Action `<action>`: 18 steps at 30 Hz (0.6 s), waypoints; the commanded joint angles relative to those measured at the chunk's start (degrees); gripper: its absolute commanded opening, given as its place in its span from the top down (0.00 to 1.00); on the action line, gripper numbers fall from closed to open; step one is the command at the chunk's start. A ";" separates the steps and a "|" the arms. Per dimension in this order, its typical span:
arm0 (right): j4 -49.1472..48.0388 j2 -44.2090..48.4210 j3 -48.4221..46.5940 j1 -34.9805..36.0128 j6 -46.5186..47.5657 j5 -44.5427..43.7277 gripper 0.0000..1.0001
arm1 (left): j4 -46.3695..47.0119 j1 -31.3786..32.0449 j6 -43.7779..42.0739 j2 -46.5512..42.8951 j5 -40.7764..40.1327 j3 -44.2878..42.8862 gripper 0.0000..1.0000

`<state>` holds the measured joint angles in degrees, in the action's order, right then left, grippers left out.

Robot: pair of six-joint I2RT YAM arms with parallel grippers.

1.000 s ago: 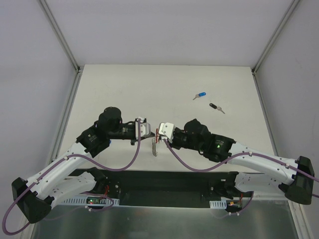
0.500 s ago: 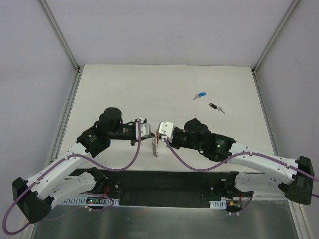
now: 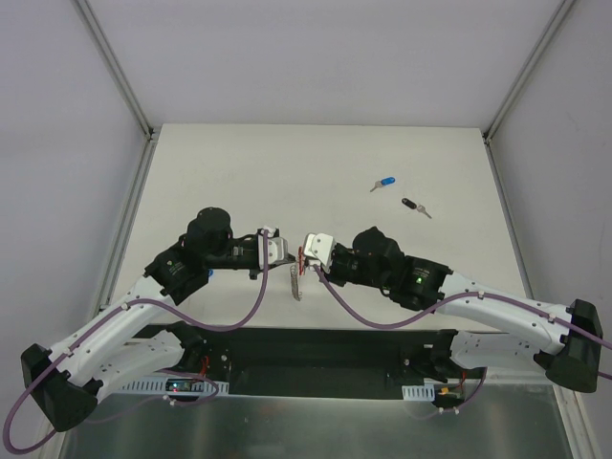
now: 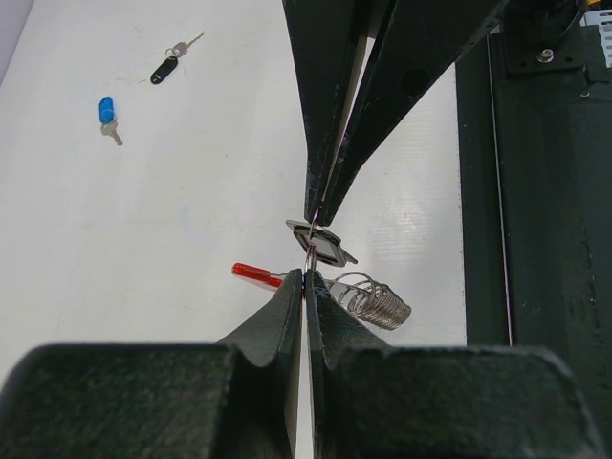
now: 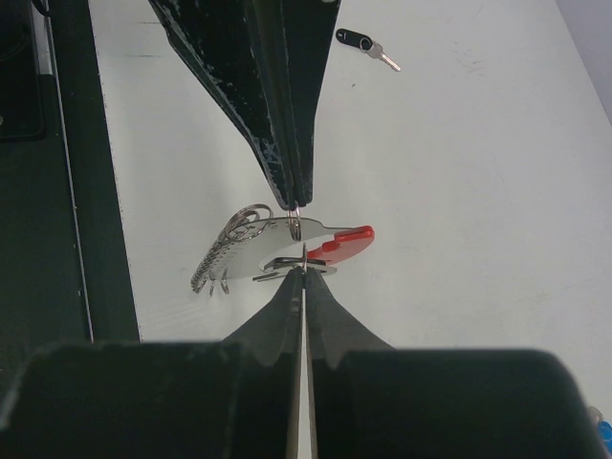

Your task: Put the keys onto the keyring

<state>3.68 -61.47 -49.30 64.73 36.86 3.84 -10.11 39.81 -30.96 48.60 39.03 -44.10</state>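
Note:
The keyring (image 3: 296,283) hangs between my two grippers above the table's near middle. It shows a silver part, a red plastic segment (image 5: 346,241) and a stack of silver rings (image 4: 379,302). My left gripper (image 4: 307,277) is shut on a thin ring of it. My right gripper (image 5: 302,272) is shut on another thin metal piece of it, tip to tip with the left one. A small dark flat piece (image 4: 323,247) hangs between the two tips. A blue-headed key (image 3: 385,182) and a black-headed key (image 3: 413,206) lie on the table at the far right.
The white table (image 3: 239,172) has grey walls on three sides. A black base rail (image 3: 316,349) runs along the near edge. The blue key (image 4: 107,112) and the black key (image 4: 168,67) also show in the left wrist view, and the black key (image 5: 361,42) in the right wrist view.
Both grippers stay shut, tip to tip, on the keyring. The left arm has shifted very slightly; the keys on the table have not moved.

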 commanded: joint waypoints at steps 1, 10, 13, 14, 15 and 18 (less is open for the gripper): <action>-1.22 0.65 -2.21 0.22 -0.74 0.47 0.99 | 2.64 0.35 -1.21 -1.05 0.35 0.06 1.00; -1.66 0.12 -2.56 0.13 -0.91 1.44 0.99 | 2.73 0.44 -1.12 -0.96 0.70 -0.11 1.00; -1.75 -0.23 -2.73 0.22 -1.00 1.53 0.99 | 2.64 0.35 -1.12 -0.87 0.79 -0.11 1.00; -1.66 -0.40 -2.82 0.13 -1.00 1.35 0.99 | 2.64 0.35 -1.12 -0.79 0.88 -0.03 1.00; -1.75 -0.49 -2.91 0.22 -0.92 1.18 0.99 | 2.64 0.35 -1.03 -0.79 0.96 -0.11 1.00; -1.84 -0.67 -3.00 0.13 -1.00 1.35 0.99 | 2.64 0.44 -1.03 -0.70 1.14 -0.20 1.00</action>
<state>3.66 -61.80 -49.30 64.73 36.64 4.34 -10.11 39.81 -31.00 48.60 38.76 -44.10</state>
